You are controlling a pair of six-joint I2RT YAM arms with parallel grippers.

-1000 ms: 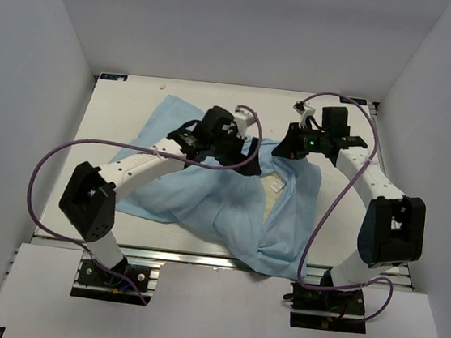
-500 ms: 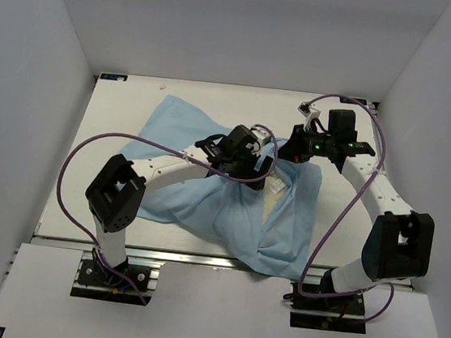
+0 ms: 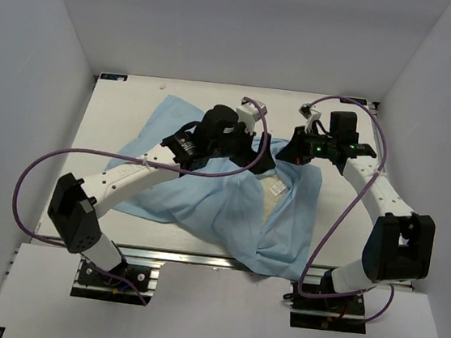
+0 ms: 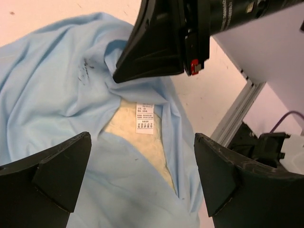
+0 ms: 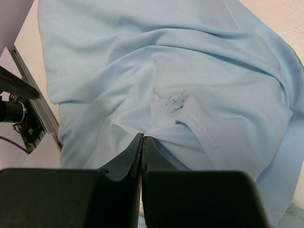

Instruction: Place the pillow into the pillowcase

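Note:
The light blue pillowcase (image 3: 205, 203) lies crumpled across the table's middle and covers most of the pillow. A cream strip of the pillow (image 3: 275, 193) with a white label shows through the slit-like opening; it also shows in the left wrist view (image 4: 142, 142). My left gripper (image 4: 137, 185) is open and empty, hovering above the opening; in the top view it is at the left of the opening (image 3: 253, 152). My right gripper (image 5: 144, 138) is shut on a pinched fold of the pillowcase (image 5: 180, 71) at the back end of the opening.
The aluminium table rail (image 3: 199, 256) runs along the near edge, with the pillowcase hanging slightly over it. White walls enclose the table on three sides. Purple cables loop from both arms.
My left arm swung right then drew back left and farther, its gripper now above the opening. My right gripper stayed at the back end of the opening.

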